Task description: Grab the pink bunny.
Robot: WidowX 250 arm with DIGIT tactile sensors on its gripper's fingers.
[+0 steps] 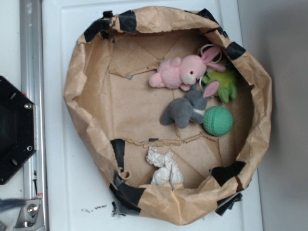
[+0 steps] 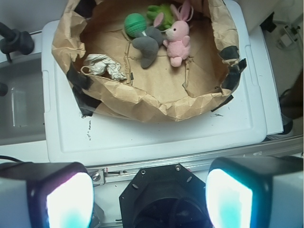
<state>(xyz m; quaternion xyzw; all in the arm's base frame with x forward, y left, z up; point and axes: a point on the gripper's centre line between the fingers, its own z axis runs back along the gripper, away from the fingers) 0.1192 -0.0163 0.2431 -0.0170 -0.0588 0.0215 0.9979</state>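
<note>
The pink bunny (image 1: 180, 72) lies on its side in the upper right of a brown paper basin (image 1: 77, 91), its ears toward the rim. In the wrist view the pink bunny (image 2: 178, 40) is far off at the top, next to a grey plush bunny (image 2: 148, 43). My gripper (image 2: 149, 197) hangs high above the black robot base, well short of the basin. Its two glowing fingers (image 2: 69, 202) stand wide apart with nothing between them. The gripper does not show in the exterior view.
A grey plush bunny (image 1: 185, 109), a green ball (image 1: 217, 121) and a green plush (image 1: 222, 83) crowd beside the pink one. Crumpled white paper (image 1: 163, 168) lies near the basin's lower wall. The basin sits on a white lid (image 1: 62, 192); the black base (image 1: 12, 130) is at left.
</note>
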